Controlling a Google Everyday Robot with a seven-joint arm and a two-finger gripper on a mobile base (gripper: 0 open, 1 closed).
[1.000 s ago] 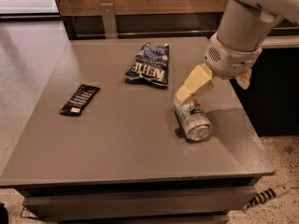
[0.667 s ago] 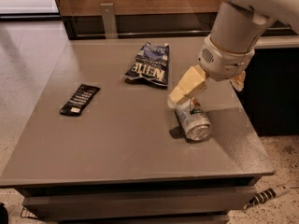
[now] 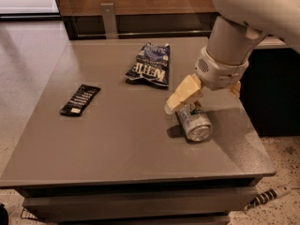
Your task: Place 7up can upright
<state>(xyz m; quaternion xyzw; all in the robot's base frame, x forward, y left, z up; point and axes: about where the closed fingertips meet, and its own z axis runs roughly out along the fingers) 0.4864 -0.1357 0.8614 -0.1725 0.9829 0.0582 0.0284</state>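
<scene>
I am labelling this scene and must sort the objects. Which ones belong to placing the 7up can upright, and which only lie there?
Belong to the job:
7up can, lying on its side on the table
gripper, just above the can's far end, jaws open

Only lying about:
blue chip bag
black packet

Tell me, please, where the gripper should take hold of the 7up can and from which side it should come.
Probably its curved side wall near the middle, from above, one finger on each side. The 7up can lies on its side on the table, a silver end facing the front edge. The gripper is open above its far end.
</scene>
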